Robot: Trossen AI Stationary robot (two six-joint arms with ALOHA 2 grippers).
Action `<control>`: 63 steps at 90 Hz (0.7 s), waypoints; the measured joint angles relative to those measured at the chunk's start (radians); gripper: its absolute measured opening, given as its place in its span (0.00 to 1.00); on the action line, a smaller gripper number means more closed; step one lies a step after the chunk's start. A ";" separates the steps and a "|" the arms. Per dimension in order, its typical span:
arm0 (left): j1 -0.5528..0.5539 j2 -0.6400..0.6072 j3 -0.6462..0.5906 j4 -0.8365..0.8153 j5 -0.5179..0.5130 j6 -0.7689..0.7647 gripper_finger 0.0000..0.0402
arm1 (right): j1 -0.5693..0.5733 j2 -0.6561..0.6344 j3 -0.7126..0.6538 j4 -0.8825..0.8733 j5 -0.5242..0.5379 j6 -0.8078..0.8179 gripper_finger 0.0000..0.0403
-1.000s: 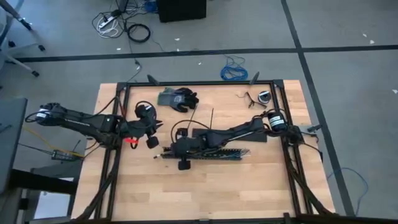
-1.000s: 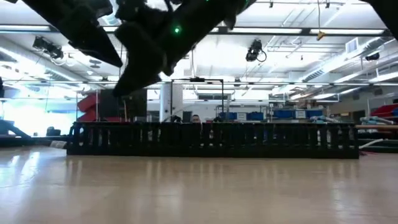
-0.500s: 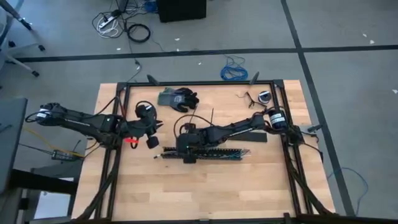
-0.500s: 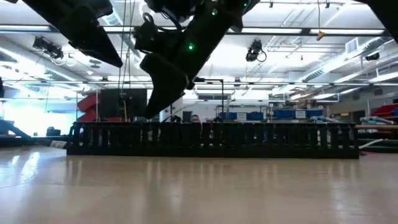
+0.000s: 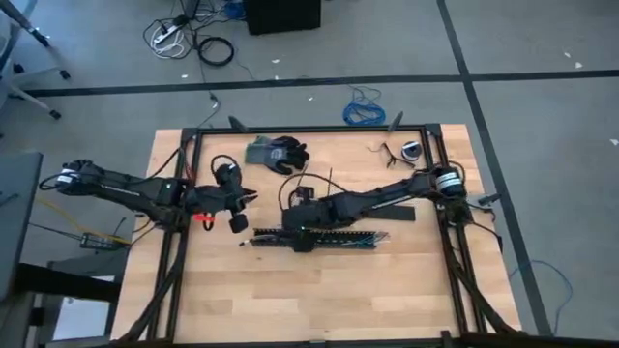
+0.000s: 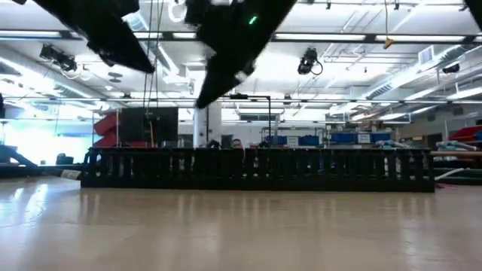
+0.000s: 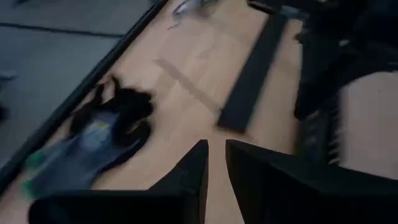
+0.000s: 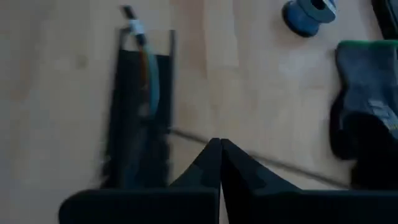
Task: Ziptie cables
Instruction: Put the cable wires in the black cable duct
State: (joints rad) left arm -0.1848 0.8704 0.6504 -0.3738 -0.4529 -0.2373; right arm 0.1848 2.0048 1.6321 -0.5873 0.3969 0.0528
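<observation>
the cables (image 8: 144, 68) show in the right wrist view as a thin bundle with orange and grey strands lying along a black slotted strip (image 8: 138, 118) on the wooden table (image 5: 319, 290); in the high view that long black strip (image 5: 334, 237) lies across the middle of the table, with the wires too thin to make out there. the right gripper (image 5: 298, 235) sits at the left end of the strip, its arm stretching in from the right edge; in its own wrist view the two fingers (image 8: 205, 168) meet at the tips, pinched together with nothing visible between them. the left gripper (image 5: 242, 203) hangs just left of the strip, apart from it, fingertips (image 7: 196, 162) nearly together with a narrow gap, holding nothing. a flat black bar (image 5: 392, 213) lies just behind the strip. a grey and black work glove (image 5: 276, 153) rests near the table's far edge, and a small blue spool (image 8: 309, 14) lies beside it in the right wrist view.
</observation>
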 joint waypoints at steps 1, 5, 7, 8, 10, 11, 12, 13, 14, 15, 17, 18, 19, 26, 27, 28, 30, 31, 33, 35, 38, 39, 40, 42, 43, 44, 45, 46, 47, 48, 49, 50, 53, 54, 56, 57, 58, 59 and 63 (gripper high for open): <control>0.000 0.003 0.000 0.009 0.013 0.000 0.13 | 0.006 -0.004 -0.001 -0.023 0.009 0.012 0.00; 0.000 0.018 -0.001 0.046 0.059 0.001 0.13 | 0.031 -0.020 -0.002 -0.119 0.058 0.069 0.00; 0.000 0.028 -0.001 0.061 0.081 0.001 0.13 | 0.045 -0.029 -0.003 -0.165 0.089 0.102 0.00; 0.000 0.034 -0.001 0.071 0.089 0.000 0.13 | 0.053 -0.034 -0.003 -0.187 0.104 0.119 0.00; 0.000 0.045 -0.001 0.092 0.109 0.001 0.13 | 0.069 -0.045 -0.003 -0.231 0.131 0.155 0.00; 0.000 0.052 -0.001 0.104 0.115 0.001 0.13 | 0.078 -0.051 -0.003 -0.254 0.143 0.175 0.00; 0.000 0.059 -0.001 0.115 0.121 0.000 0.13 | 0.086 -0.056 -0.003 -0.276 0.155 0.195 0.00; 0.000 0.065 -0.001 0.124 0.127 0.001 0.13 | 0.094 -0.061 -0.003 -0.298 0.167 0.216 0.00; 0.000 0.073 -0.001 0.134 0.133 0.001 0.13 | 0.102 -0.066 -0.004 -0.319 0.178 0.237 0.00; 0.000 0.082 -0.001 0.144 0.138 0.001 0.13 | 0.111 -0.070 -0.005 -0.335 0.189 0.258 0.00; 0.000 0.100 -0.001 0.164 0.149 0.001 0.13 | 0.127 -0.081 -0.013 -0.364 0.209 0.298 0.00; 0.000 0.110 -0.001 0.175 0.157 0.001 0.13 | 0.135 -0.086 -0.018 -0.375 0.218 0.317 0.00; 0.000 0.121 -0.001 0.188 0.163 0.001 0.13 | 0.143 -0.090 -0.024 -0.385 0.227 0.336 0.00; 0.000 0.202 -0.001 0.274 0.203 0.001 0.13 | 0.195 -0.121 -0.087 -0.407 0.272 0.442 0.00; 0.000 0.214 -0.001 0.288 0.210 0.001 0.13 | 0.202 -0.127 -0.098 -0.406 0.276 0.454 0.00; 0.000 0.227 -0.001 0.303 0.216 0.001 0.13 | 0.208 -0.133 -0.108 -0.405 0.281 0.466 0.00; 0.000 0.252 -0.001 0.330 0.226 0.006 0.13 | 0.221 -0.146 -0.130 -0.401 0.291 0.490 0.00; 0.000 0.264 -0.001 0.342 0.230 0.011 0.13 | 0.228 -0.153 -0.141 -0.396 0.296 0.502 0.00; 0.000 0.289 -0.001 0.363 0.238 0.025 0.13 | 0.240 -0.171 -0.165 -0.389 0.308 0.529 0.00; 0.000 0.311 -0.001 0.382 0.242 0.035 0.13 | 0.252 -0.188 -0.190 -0.382 0.322 0.558 0.00; -0.001 0.337 -0.001 0.395 0.247 0.047 0.13 | 0.269 -0.214 -0.232 -0.369 0.346 0.605 0.00; -0.001 0.345 -0.002 0.398 0.249 0.047 0.13 | 0.275 -0.223 -0.248 -0.365 0.354 0.621 0.00; -0.001 0.353 -0.002 0.401 0.250 0.047 0.13 | 0.280 -0.232 -0.265 -0.360 0.362 0.636 0.00; -0.002 0.363 -0.002 0.408 0.250 0.048 0.12 | 0.292 -0.251 -0.301 -0.350 0.379 0.670 0.00; -0.003 0.367 -0.002 0.412 0.249 0.049 0.12 | 0.298 -0.260 -0.320 -0.344 0.389 0.689 0.00; -0.005 0.370 -0.002 0.416 0.249 0.050 0.12 | 0.303 -0.269 -0.340 -0.337 0.399 0.707 0.00; -0.007 0.371 -0.002 0.419 0.248 0.050 0.12 | 0.309 -0.279 -0.360 -0.328 0.409 0.727 0.00; -0.009 0.372 -0.002 0.419 0.245 0.051 0.12 | 0.315 -0.289 -0.381 -0.317 0.419 0.747 0.00; -0.011 0.372 -0.002 0.419 0.241 0.052 0.11 | 0.320 -0.299 -0.402 -0.306 0.429 0.766 0.00; -0.014 0.372 -0.002 0.418 0.237 0.052 0.11 | 0.325 -0.310 -0.424 -0.291 0.440 0.784 0.00; -0.017 0.372 -0.002 0.419 0.234 0.052 0.11 | 0.329 -0.321 -0.446 -0.274 0.451 0.799 0.00; -0.020 0.372 -0.002 0.420 0.231 0.052 0.10 | 0.334 -0.332 -0.468 -0.255 0.462 0.812 0.00; -0.030 0.372 -0.002 0.431 0.213 0.053 0.09 | 0.347 -0.366 -0.537 -0.186 0.501 0.851 0.00; -0.034 0.372 -0.002 0.434 0.207 0.054 0.09 | 0.351 -0.377 -0.560 -0.160 0.514 0.862 0.00; -0.041 0.372 -0.002 0.437 0.198 0.057 0.08 | 0.358 -0.399 -0.606 -0.102 0.537 0.880 0.00; -0.044 0.370 -0.002 0.437 0.193 0.061 0.08 | 0.360 -0.410 -0.630 -0.070 0.546 0.885 0.00; -0.047 0.368 -0.002 0.436 0.187 0.066 0.08 | 0.362 -0.419 -0.655 -0.038 0.552 0.890 0.00; -0.051 0.365 -0.002 0.435 0.182 0.073 0.07 | 0.364 -0.428 -0.677 -0.004 0.557 0.891 0.00; -0.063 0.358 -0.002 0.441 0.165 0.092 0.06 | 0.364 -0.459 -0.766 0.155 0.562 0.884 0.00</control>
State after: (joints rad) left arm -0.2478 1.2289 0.6481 0.0675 -0.2875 -0.1452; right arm 0.5485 1.5460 0.8660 -0.4324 0.9588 0.9368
